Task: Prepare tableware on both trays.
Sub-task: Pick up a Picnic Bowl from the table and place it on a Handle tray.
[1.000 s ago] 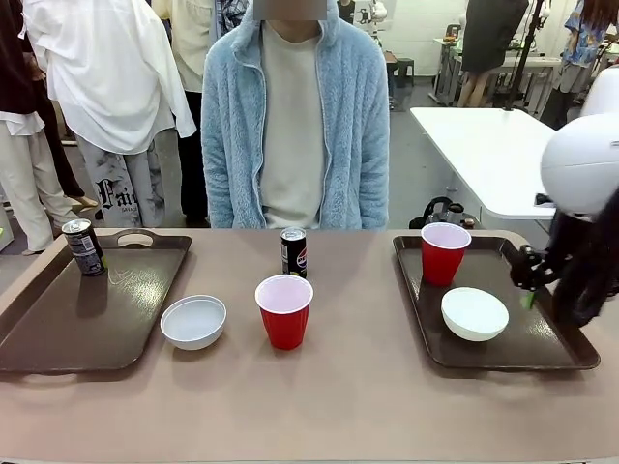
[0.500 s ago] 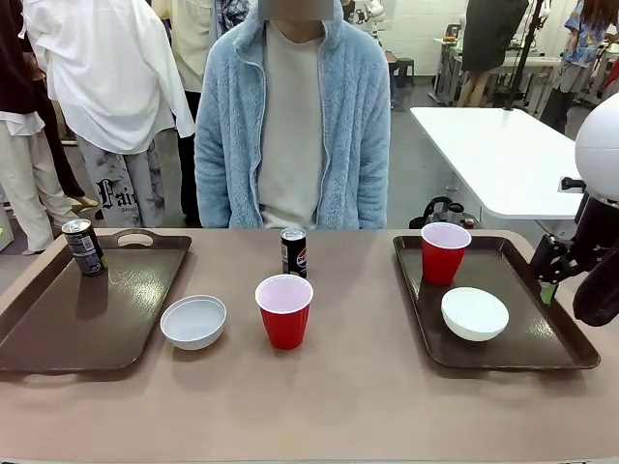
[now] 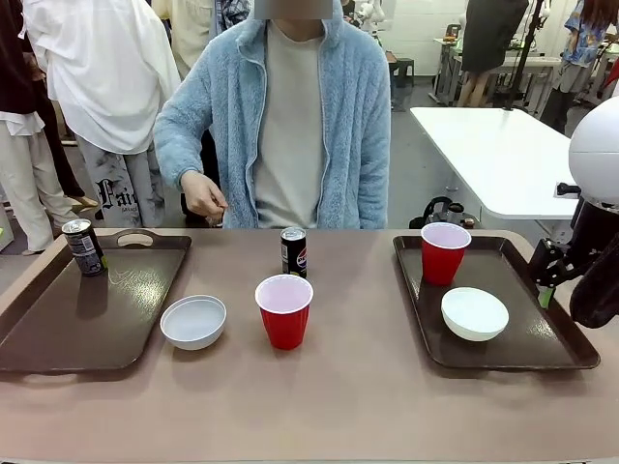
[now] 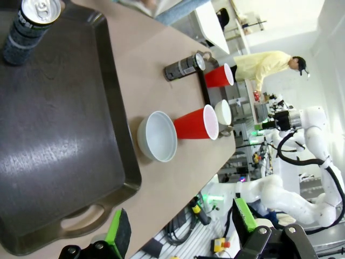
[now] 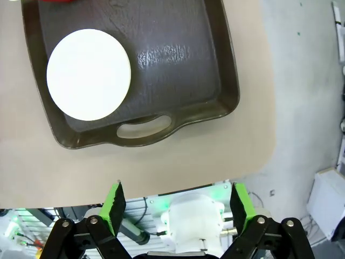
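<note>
The person's hand (image 3: 203, 196) has come up since a second ago and is now raised above the far edge of the table (image 3: 368, 387), left of the middle, fingers loosely curled. The right gripper (image 3: 544, 280), which was over the right rim of the right tray (image 3: 542, 340), has drawn back and now hangs just past that rim at the scene's right edge. The tableware has not shifted.

In the right wrist view, the right gripper's green-padded fingers are spread wide with nothing between them. The left gripper (image 4: 180, 226) is spread just as wide and is also empty. It hangs off the near end of the left tray (image 3: 58, 329), by that tray's cut-out handle.

The left tray carries only the left can (image 3: 84, 247), which stands upright in its far corner. Just right of this tray, on the bare table, sits the loose bowl (image 3: 193, 321), close to the rim, though I cannot tell whether they touch. Just right of that bowl stands the middle cup (image 3: 284, 311), upright and red. The middle can (image 3: 293, 252) stands just beyond the cup, toward the person.

The right tray holds the far cup (image 3: 444, 253) near its far left corner. The tray bowl (image 3: 474, 313) sits nearer and a little to the right of it. The two are close but apart.
</note>
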`<state>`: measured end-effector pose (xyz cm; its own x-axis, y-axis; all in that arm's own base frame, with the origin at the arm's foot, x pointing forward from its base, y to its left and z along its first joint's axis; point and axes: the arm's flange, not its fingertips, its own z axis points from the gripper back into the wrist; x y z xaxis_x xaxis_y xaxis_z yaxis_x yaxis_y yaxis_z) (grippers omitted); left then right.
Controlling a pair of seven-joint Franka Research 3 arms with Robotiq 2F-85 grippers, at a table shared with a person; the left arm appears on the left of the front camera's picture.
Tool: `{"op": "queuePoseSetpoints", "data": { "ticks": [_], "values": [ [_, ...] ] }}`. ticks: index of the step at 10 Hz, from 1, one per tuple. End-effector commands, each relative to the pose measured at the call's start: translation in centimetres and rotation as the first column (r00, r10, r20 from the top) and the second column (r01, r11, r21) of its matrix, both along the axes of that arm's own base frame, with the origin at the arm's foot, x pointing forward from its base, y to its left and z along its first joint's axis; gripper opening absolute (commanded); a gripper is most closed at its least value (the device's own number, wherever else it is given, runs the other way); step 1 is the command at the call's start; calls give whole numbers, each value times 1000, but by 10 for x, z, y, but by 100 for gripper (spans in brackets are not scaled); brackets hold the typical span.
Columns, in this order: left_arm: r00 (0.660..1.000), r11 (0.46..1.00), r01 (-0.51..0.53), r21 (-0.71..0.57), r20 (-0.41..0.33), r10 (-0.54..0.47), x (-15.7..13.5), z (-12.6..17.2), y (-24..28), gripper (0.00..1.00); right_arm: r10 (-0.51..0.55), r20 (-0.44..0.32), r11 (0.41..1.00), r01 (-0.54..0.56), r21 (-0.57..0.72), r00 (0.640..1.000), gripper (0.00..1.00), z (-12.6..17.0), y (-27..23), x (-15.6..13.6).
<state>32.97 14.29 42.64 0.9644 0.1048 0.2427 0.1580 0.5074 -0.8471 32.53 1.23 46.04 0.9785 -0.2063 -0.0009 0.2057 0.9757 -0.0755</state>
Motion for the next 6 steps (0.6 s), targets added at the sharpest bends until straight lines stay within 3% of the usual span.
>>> {"op": "queuePoseSetpoints", "data": {
  "ticks": [1,2,4,6],
  "values": [
    [1000,1000,-5,-13,10,5,0,2,0,100,1,13,1000,-1,-1,1000,100,-1,1,2],
    [1000,1000,0,0,0,0,0,0,0,100,0,0,1000,0,0,1000,100,0,0,0],
    [998,978,52,204,-35,-46,19,22,-42,100,190,142,935,-223,275,971,100,6,-55,9],
    [996,937,88,339,-50,-75,25,43,-81,100,264,281,837,-363,408,923,100,15,-89,-1]
  ]
}}
